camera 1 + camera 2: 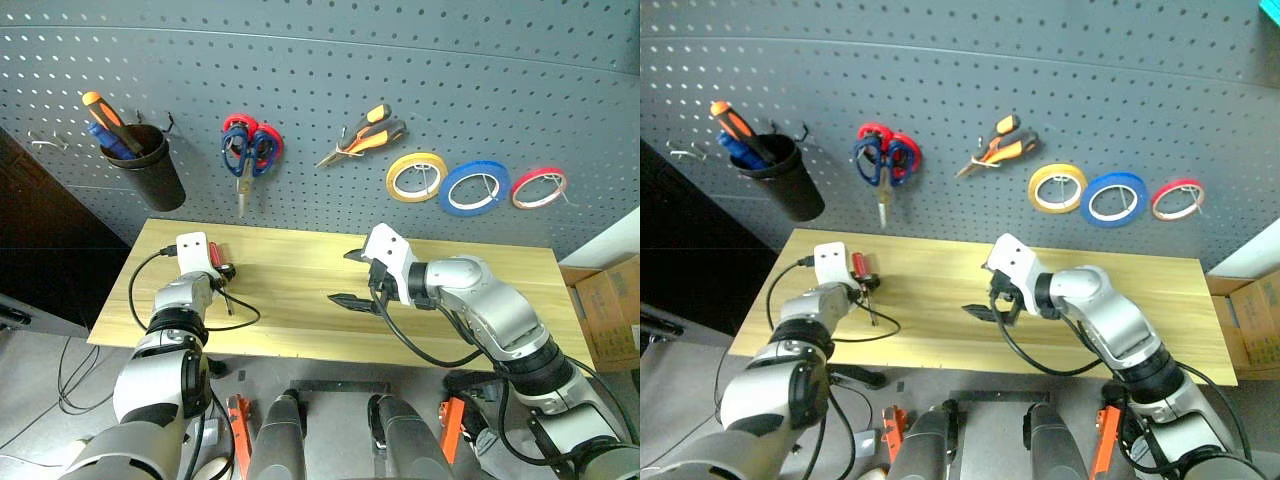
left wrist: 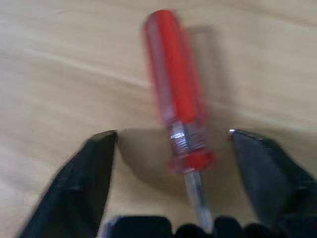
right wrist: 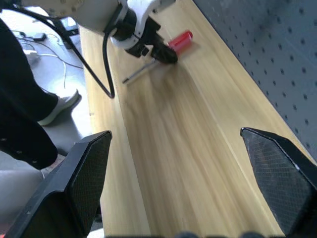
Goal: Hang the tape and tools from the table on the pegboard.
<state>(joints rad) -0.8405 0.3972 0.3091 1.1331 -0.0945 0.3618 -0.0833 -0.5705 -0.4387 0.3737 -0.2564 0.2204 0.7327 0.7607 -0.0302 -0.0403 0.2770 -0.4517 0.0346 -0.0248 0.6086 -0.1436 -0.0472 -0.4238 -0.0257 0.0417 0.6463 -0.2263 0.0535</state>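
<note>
Tape rolls on pegboard [image 1: 320, 70]: three — one yellow roll [image 1: 416, 177], one blue roll [image 1: 475, 188], one red-pink roll [image 1: 539, 187].
Scissors: two pairs, blue-handled scissors [image 1: 236, 158] and red-handled scissors [image 1: 266, 150], overlapping.
Pliers [image 1: 362, 137]: one.
Screwdrivers: two — red-handled screwdriver [image 2: 179, 124] on table [image 1: 300, 290]; orange-and-black screwdriver [image 1: 108, 118] in cup.
Black cup [image 1: 150, 167]: one.
Cardboard box [image 1: 608, 310]: one.

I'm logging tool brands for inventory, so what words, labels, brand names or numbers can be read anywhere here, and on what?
None can be read.
Red-handled screwdriver: no print shows on the handle.
Tape rolls on the pegboard: any core print is too small to read.
Cardboard box: no legible label.
</note>
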